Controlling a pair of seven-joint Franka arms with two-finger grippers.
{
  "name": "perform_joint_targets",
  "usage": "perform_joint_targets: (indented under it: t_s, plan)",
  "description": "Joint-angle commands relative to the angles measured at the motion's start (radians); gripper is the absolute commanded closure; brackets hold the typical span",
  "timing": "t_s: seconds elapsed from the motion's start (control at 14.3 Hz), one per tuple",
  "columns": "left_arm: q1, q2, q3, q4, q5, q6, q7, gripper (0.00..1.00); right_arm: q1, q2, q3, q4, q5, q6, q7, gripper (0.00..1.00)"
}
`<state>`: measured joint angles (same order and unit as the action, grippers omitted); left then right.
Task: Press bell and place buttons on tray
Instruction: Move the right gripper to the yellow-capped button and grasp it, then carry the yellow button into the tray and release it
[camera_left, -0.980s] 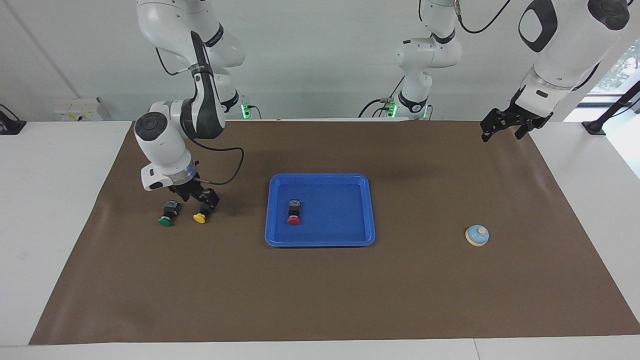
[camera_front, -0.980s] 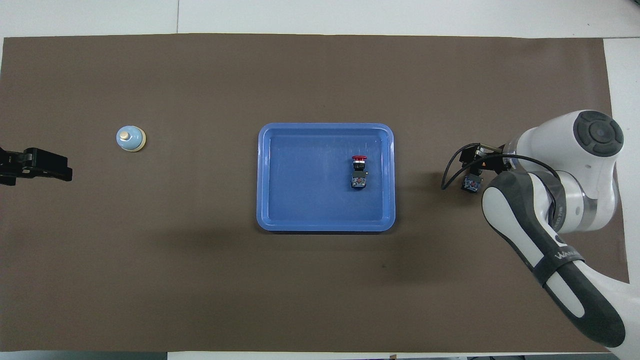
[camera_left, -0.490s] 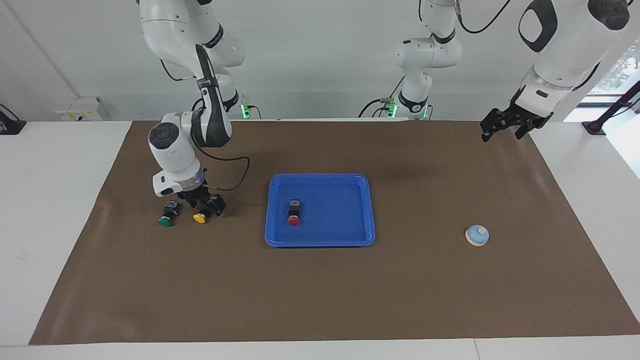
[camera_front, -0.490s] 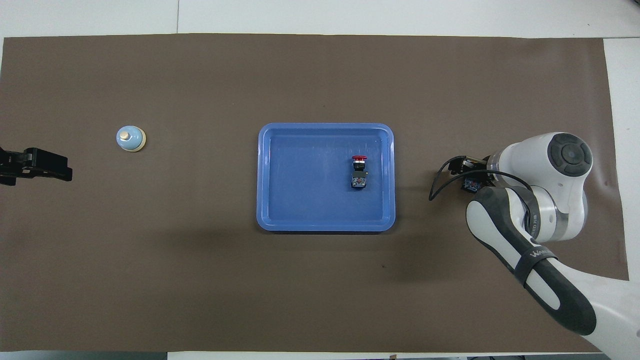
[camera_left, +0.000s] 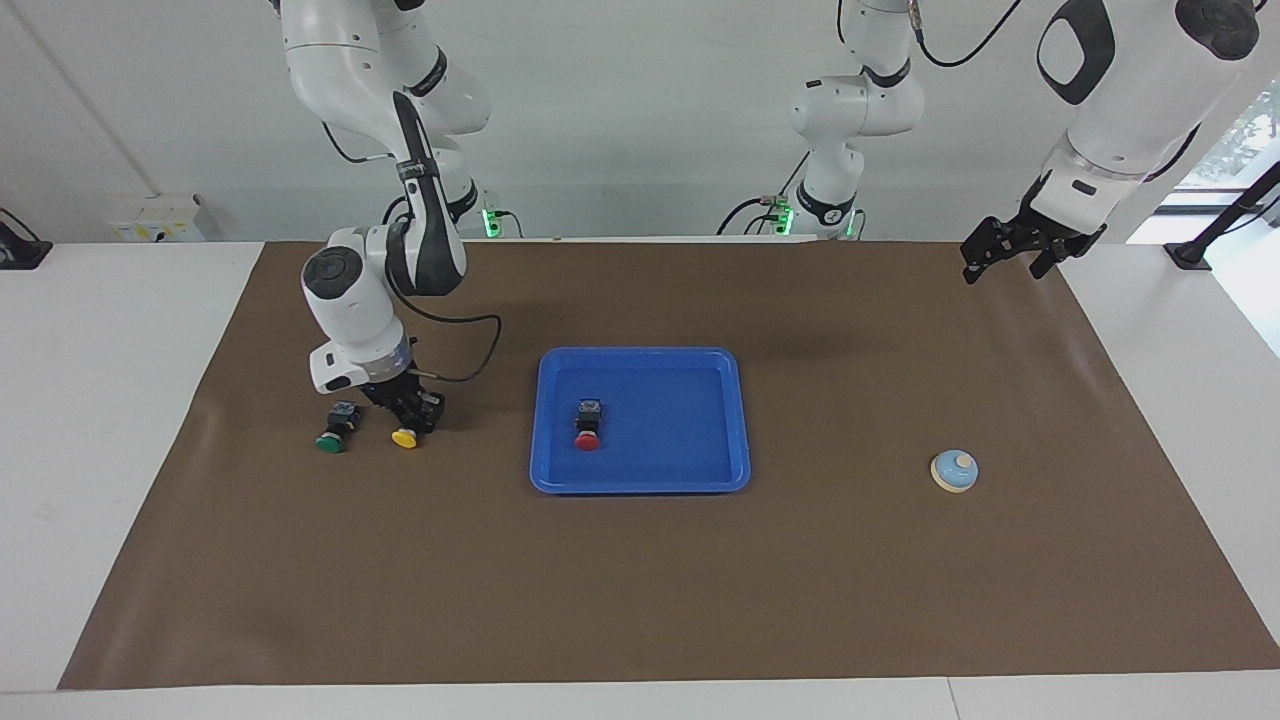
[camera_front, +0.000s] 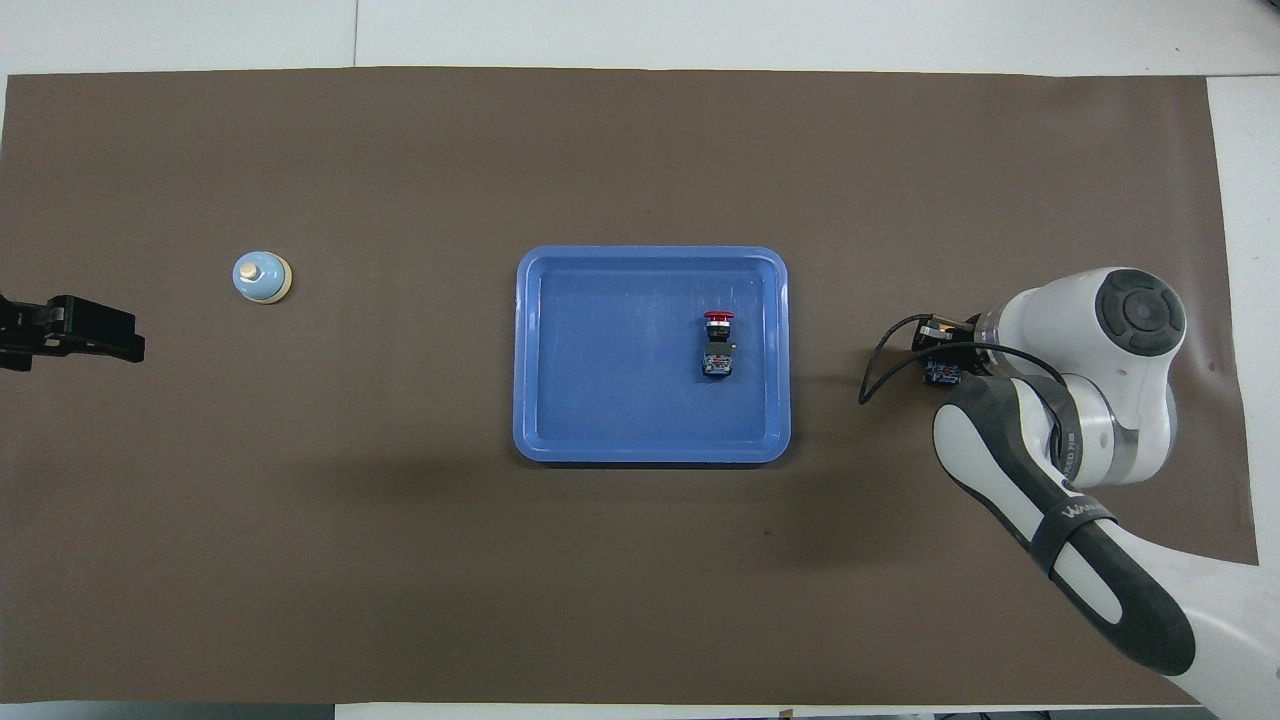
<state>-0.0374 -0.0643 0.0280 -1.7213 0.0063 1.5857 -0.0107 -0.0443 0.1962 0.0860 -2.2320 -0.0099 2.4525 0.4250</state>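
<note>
From my remote station I find the left claw (camera_left: 1003, 259) waiting aloft over the brown mat (camera_left: 660, 560) at the left arm's end of the tabletop (camera_left: 100, 400), about midway between the near and far edges, its fingers spread and holding nothing.

About as far out, at the right arm's end, the right claw (camera_left: 408, 414) is down at mat level, closing on the black body of the yellow button (camera_left: 404, 437); the yellow cap shows just below the fingertips. In the overhead view the arm's wrist covers most of this button, and only a part of its body shows. The green button (camera_left: 331, 437) lies on the mat just beside the yellow one, toward the right arm's end, on its side and apart from the claw.

The tray (camera_left: 545, 470) sits at mid-tabletop, about as far from the robots as those two buttons. The red button (camera_left: 587, 428) lies inside it on its side, cap pointing away from the robots, in the half of the tray toward the right arm's end.

The bell (camera_left: 955, 470) stands upright on the mat toward the left arm's end, a little farther from the robots than the buttons, well apart from the tray and from both claws.
</note>
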Motion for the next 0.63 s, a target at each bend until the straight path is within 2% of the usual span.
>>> perform_joint_targets:
  t_s: [0.0,0.14,0.35,0.56]
  plan:
    - [-0.001,-0.003,0.007,0.005,-0.014,0.007,0.015,0.00,-0.003,-0.006,0.006,-0.003,-0.004,-0.017,-0.017,1.00]
    - [-0.001,-0.003,0.007,0.005,-0.014,0.007,0.015,0.00,-0.002,-0.007,0.008,0.029,-0.004,-0.064,-0.017,1.00]
    - [-0.001,-0.003,0.007,0.005,-0.014,0.007,0.015,0.00,0.006,-0.006,0.014,0.139,-0.004,-0.188,-0.012,1.00]
    - [-0.001,-0.003,0.007,0.005,-0.014,0.007,0.015,0.00,0.093,0.005,0.015,0.270,0.001,-0.306,0.036,1.00]
